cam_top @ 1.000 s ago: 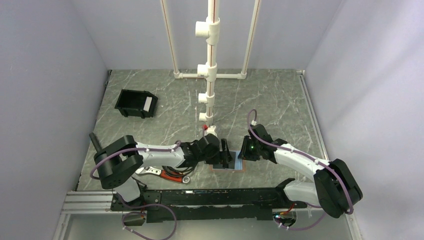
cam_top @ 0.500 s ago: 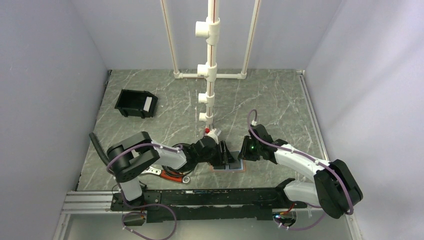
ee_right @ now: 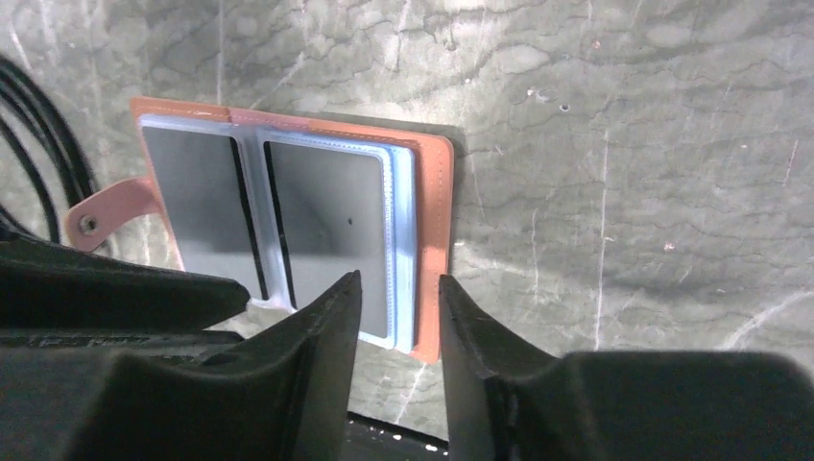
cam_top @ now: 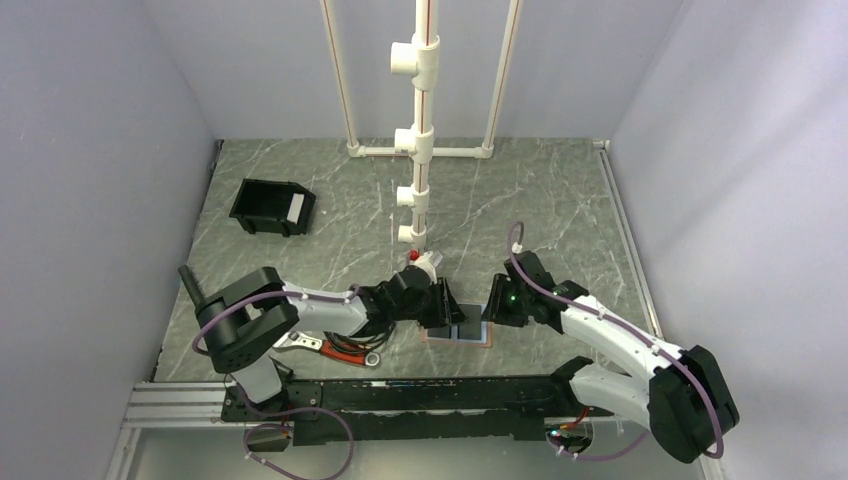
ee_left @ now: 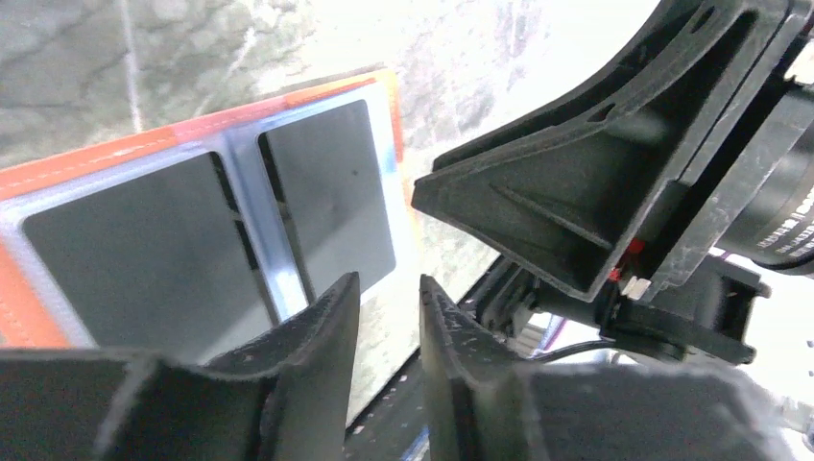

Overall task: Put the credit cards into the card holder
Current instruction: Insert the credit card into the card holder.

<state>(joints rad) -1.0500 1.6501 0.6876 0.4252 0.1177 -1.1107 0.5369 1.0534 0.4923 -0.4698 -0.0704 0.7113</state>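
Observation:
The card holder [cam_top: 487,338] lies spread flat on the table between my two grippers, its brown rim [ee_right: 437,221] framing pale blue sleeves. Each sleeve shows a dark grey panel [ee_right: 326,221] [ee_right: 197,202]; I cannot tell whether these are credit cards. No loose card shows near it. My left gripper [cam_top: 443,305] hovers at the holder's left half, narrowly open and empty [ee_left: 390,280], over the rim [ee_left: 144,144]. My right gripper [cam_top: 493,308] stands at the holder's right edge, also open with nothing between its fingers [ee_right: 399,279].
A black open-topped bin [cam_top: 272,207] with a pale rectangle inside sits at the back left. A white pipe stand [cam_top: 418,150] rises behind the holder. A red-handled tool and black cables [cam_top: 340,348] lie left of the holder. A metal rail [cam_top: 400,395] runs along the near edge.
The wide-open fingers of my left gripper have closed in, and the holder lies flat. My right gripper has drawn back a little to the right.

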